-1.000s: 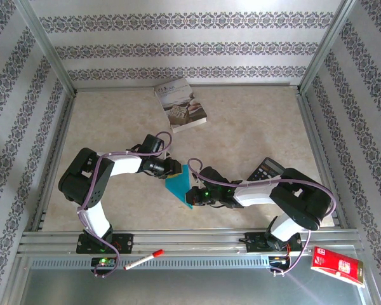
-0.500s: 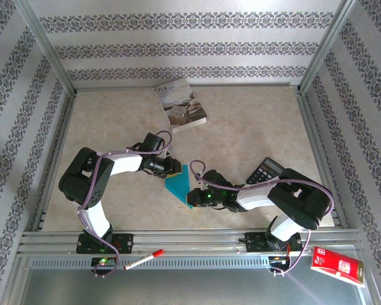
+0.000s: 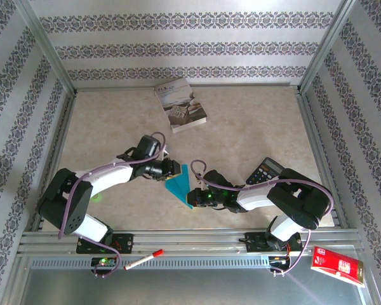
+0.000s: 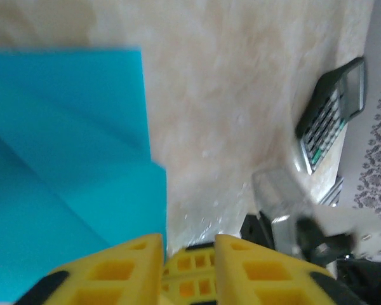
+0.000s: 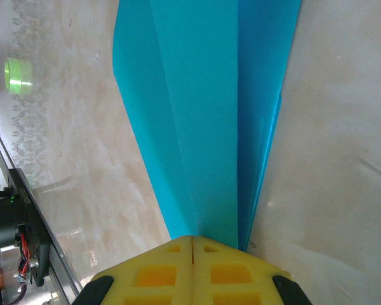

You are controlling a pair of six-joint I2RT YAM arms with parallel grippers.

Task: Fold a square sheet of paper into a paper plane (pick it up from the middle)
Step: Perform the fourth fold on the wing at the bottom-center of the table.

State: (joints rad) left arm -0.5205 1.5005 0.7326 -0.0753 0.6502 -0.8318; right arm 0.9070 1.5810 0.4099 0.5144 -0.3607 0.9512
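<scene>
Paper, a thin teal-blue folded square sheet [image 3: 180, 184], is found just 6 o'clock of the tabletop [image 3: 260, 127] centre, clenched by the right jaws, with the left jaws parted at its 10 o'clock edge. It is judged light and floppy, best gripped along creases.

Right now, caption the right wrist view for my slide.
Right gripper shut on the narrow end of the folded teal paper plane, beige table behind.

Teal paper plane [image 3: 178, 184] on beige table [image 3: 254, 127]
</scene>
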